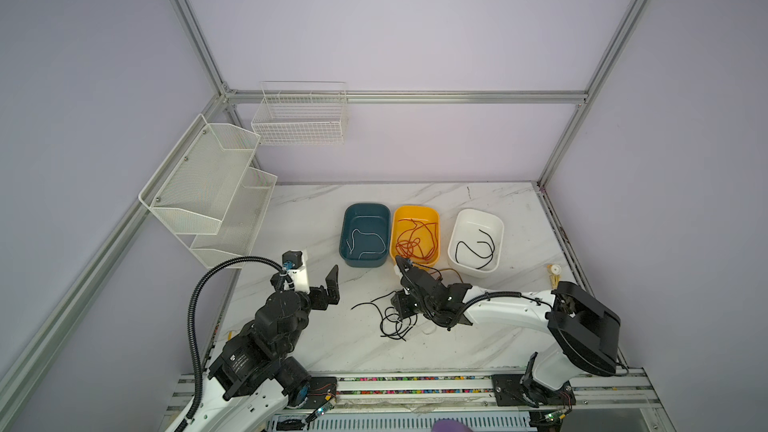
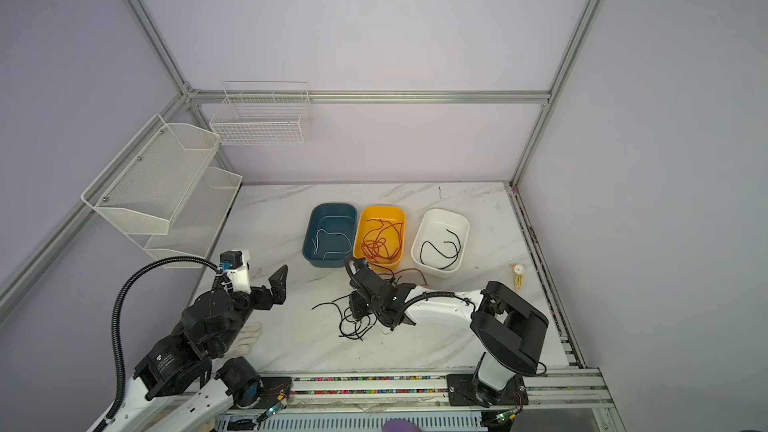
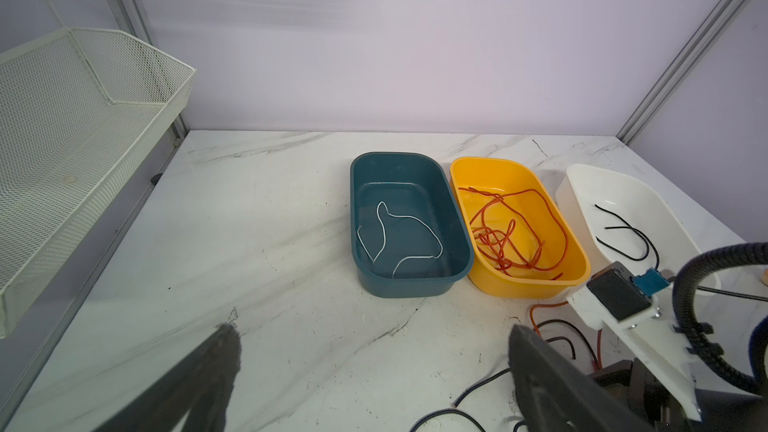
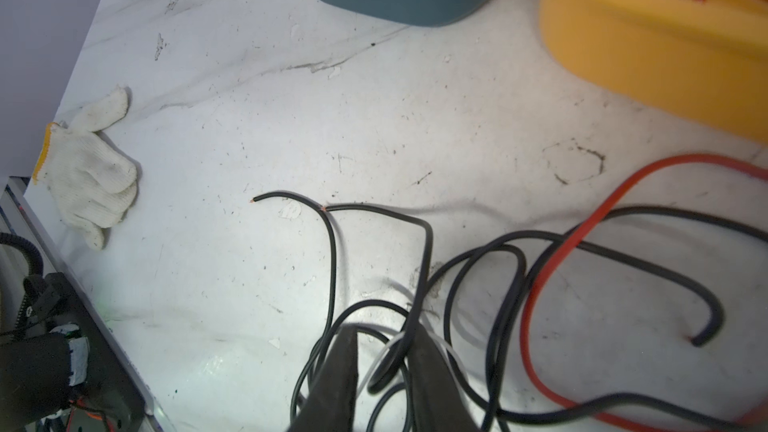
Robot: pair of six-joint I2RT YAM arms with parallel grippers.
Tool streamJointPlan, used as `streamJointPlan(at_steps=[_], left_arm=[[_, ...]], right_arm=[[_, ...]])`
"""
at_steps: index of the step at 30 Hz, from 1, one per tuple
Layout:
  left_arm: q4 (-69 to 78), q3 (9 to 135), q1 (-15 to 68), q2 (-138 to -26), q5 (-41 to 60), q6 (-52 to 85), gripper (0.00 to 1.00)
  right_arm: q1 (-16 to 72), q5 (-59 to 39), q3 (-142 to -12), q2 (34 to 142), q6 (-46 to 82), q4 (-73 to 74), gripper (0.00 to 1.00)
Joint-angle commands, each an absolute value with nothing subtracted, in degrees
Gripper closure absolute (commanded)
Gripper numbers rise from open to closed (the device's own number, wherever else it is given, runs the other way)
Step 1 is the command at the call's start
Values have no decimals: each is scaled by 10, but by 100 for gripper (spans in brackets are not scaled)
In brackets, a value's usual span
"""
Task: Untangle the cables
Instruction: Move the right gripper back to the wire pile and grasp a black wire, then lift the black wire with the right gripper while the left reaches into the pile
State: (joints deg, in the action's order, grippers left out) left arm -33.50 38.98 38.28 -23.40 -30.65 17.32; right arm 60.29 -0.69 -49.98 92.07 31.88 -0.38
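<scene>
Right gripper [image 4: 384, 338] low in the tangle of cables [image 1: 390, 320] at the near middle of the table [image 1: 311, 342], jaws narrowed about black and white strands, clamped or not unclear. Left gripper [image 1: 331, 286] spread wide, left of the tangle, apart from it. Farther off, more strands in teal bin [image 1: 361, 261], yellow bin [image 1: 415, 208], white bin [image 1: 478, 211].

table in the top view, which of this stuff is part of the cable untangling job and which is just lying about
job: black cable tangle, loose red-orange cable, and for sorting, teal tub, yellow tub, white tub
lying about: white glove, wire basket, mesh shelf
</scene>
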Motion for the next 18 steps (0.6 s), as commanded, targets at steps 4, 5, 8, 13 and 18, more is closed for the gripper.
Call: streamJointPlan(at_steps=[4, 5, 8, 13, 18], left_arm=[[-314, 372, 381, -240, -307, 164, 0], [-314, 373, 381, -241, -307, 164, 0], [-314, 372, 380, -240, -306, 165, 0], [-314, 372, 381, -241, -305, 164, 0], [-315, 374, 381, -243, -301, 163, 0]], right_arm=[[606, -1, -505, 908, 308, 12, 88], [606, 0, -506, 905, 305, 13, 90], [606, 1, -510, 895, 294, 10, 95], [606, -2, -514, 848, 272, 19, 100], [606, 1, -519, 777, 238, 31, 100]])
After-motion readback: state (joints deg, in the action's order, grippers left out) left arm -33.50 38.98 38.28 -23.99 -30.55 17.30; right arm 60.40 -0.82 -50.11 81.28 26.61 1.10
